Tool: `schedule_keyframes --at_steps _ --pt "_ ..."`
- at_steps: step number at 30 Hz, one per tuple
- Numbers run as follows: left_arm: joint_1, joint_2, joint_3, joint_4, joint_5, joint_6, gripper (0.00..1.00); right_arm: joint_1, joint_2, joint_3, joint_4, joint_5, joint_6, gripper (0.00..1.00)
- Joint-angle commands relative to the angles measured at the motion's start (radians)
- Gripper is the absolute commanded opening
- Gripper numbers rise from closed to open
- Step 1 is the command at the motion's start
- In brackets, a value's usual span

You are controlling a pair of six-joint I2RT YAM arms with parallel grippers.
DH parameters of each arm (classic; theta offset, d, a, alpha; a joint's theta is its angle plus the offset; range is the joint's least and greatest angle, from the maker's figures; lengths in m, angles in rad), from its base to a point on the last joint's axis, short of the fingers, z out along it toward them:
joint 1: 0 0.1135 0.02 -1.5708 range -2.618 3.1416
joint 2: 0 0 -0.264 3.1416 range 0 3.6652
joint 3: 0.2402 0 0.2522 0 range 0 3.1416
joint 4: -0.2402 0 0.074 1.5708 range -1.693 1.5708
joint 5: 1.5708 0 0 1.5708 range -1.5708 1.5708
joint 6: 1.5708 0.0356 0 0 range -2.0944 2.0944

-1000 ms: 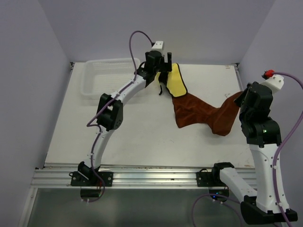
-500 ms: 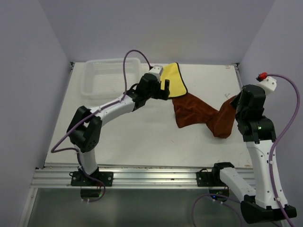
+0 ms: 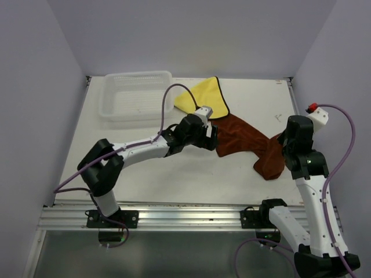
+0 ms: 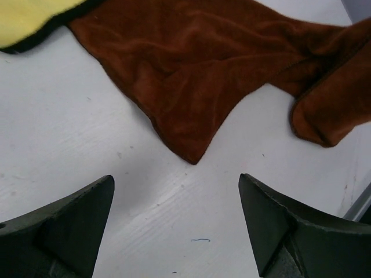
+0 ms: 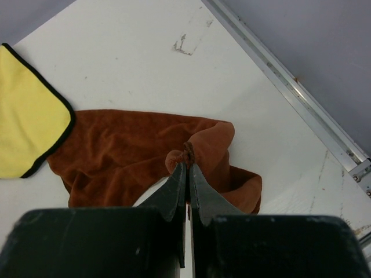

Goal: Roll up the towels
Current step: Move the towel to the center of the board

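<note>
The rust-brown towel (image 3: 243,139) lies crumpled across the middle right of the table. Its left corner (image 4: 194,157) points at my left gripper (image 4: 175,179), which hovers low over bare table just short of it, open and holding nothing. My right gripper (image 5: 186,165) is shut on a pinched fold at the brown towel's right end (image 5: 203,145), and that end is lifted and bunched. The yellow towel (image 3: 200,98) with the dark hem lies flat at the back, its near edge touching the brown one. It shows as a corner (image 4: 29,17) in the left wrist view and at the left (image 5: 29,116) in the right wrist view.
A white mesh basket (image 3: 136,92) stands at the back left. The table's metal rail (image 5: 290,87) runs along the right edge close to my right arm. Grey walls close in the back and both sides.
My left arm has swung from the yellow towel at the back down to the brown towel's left corner. My right gripper has lowered the brown towel's right end.
</note>
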Motion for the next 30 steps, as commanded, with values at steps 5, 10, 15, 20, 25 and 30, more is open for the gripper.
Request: schedule_keyframes --at_steps 5,10,15,20,25,30 --pt "-0.079 0.151 0.039 0.114 0.125 -0.063 0.83 -0.001 -0.038 -0.023 0.007 0.039 0.042 0.0" --pt "-0.086 0.229 0.075 0.122 0.135 -0.07 0.82 -0.001 -0.045 -0.051 0.015 0.025 0.05 0.0" --pt "-0.086 0.29 0.125 0.119 0.136 -0.079 0.71 -0.001 -0.047 -0.066 0.026 0.016 0.052 0.0" --pt "-0.086 0.327 0.148 0.116 0.159 -0.108 0.63 -0.001 -0.053 -0.069 0.032 0.024 0.047 0.0" --pt "-0.086 0.367 0.162 0.082 0.158 -0.123 0.49 -0.001 -0.061 -0.08 0.041 0.025 0.045 0.0" --pt "-0.086 0.39 0.171 0.046 0.125 -0.123 0.41 -0.001 -0.065 -0.086 0.046 0.022 0.045 0.0"
